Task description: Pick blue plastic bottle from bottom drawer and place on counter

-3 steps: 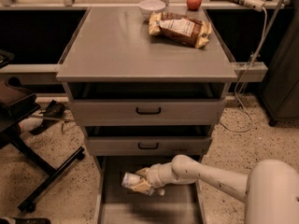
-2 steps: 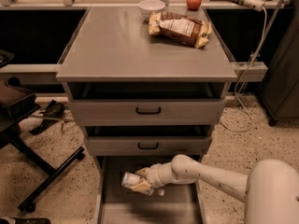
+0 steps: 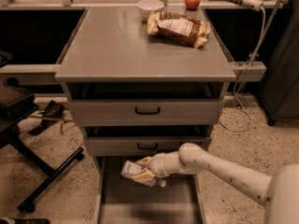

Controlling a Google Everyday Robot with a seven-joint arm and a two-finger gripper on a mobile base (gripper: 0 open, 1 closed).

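Observation:
The blue plastic bottle (image 3: 132,170), clear with a pale label, lies sideways in my gripper (image 3: 142,169) over the open bottom drawer (image 3: 149,202), which has a flat grey floor. The gripper's fingers (image 3: 145,176) are closed around the bottle, just below the front of the middle drawer. My white arm (image 3: 219,169) reaches in from the lower right. The counter (image 3: 117,45), the wide grey top of the cabinet, is above.
On the counter's far side lie a crinkled yellow-brown snack bag (image 3: 180,28), a white bowl (image 3: 150,7) and a red apple (image 3: 192,1). Two shallower drawers with black handles (image 3: 147,110) stand slightly open. An office chair base (image 3: 42,181) is at the left.

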